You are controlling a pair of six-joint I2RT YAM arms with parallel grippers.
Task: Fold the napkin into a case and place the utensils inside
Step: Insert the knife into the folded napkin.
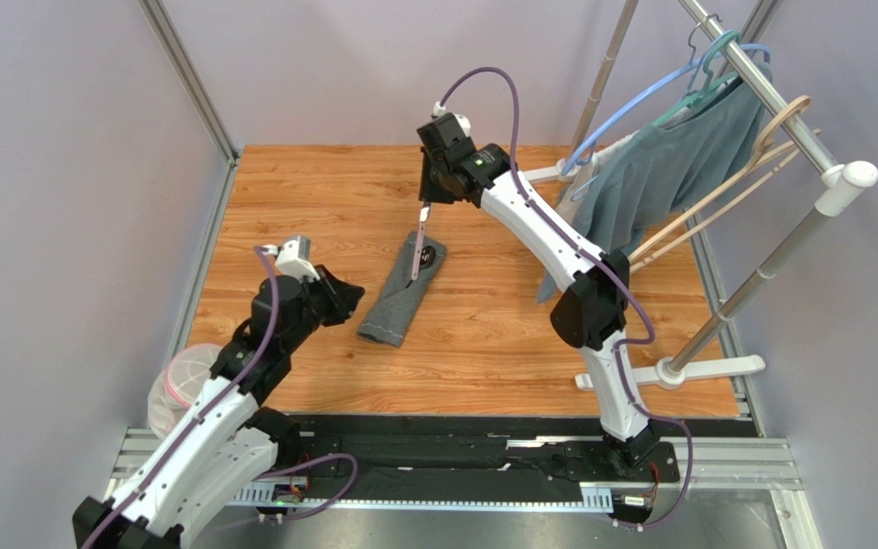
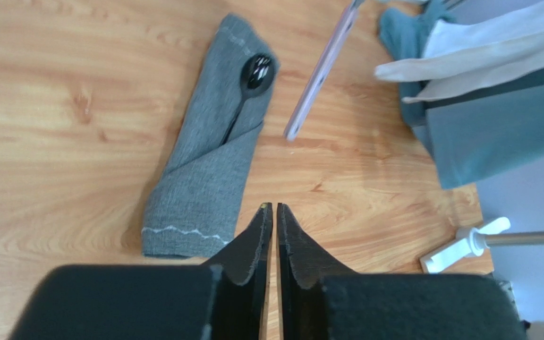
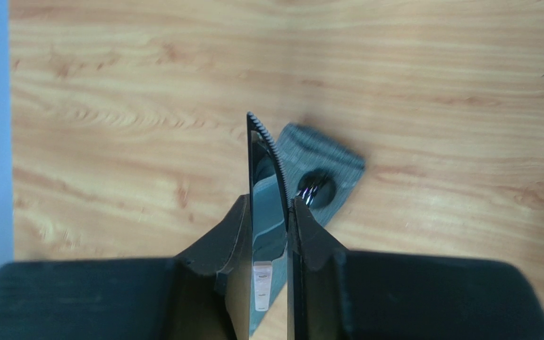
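Clamped between the drawn-in jaws of the right hand (image 3: 271, 205), the knife (image 3: 264, 177) is held with its serrated blade pointing away from the wrist. From above, the blade is seen slanting down toward the far end of the case (image 1: 400, 292). Whether its tip touches the cloth cannot be told. The case is laid flat on the wooden tabletop (image 1: 295, 206) as a narrow folded rectangle, with a diagonal flap across it and pale stitching at its near end. The spoon (image 2: 256, 71) is tucked under that flap, and only its bowl and part of its handle can be seen at the far end. The left hand (image 2: 275, 209) is held just beside the near end of the case, its jaws drawn almost together with nothing between them. A teal-grey garment (image 1: 661, 172) is hung on a rack (image 1: 799, 229) at the right, well apart.
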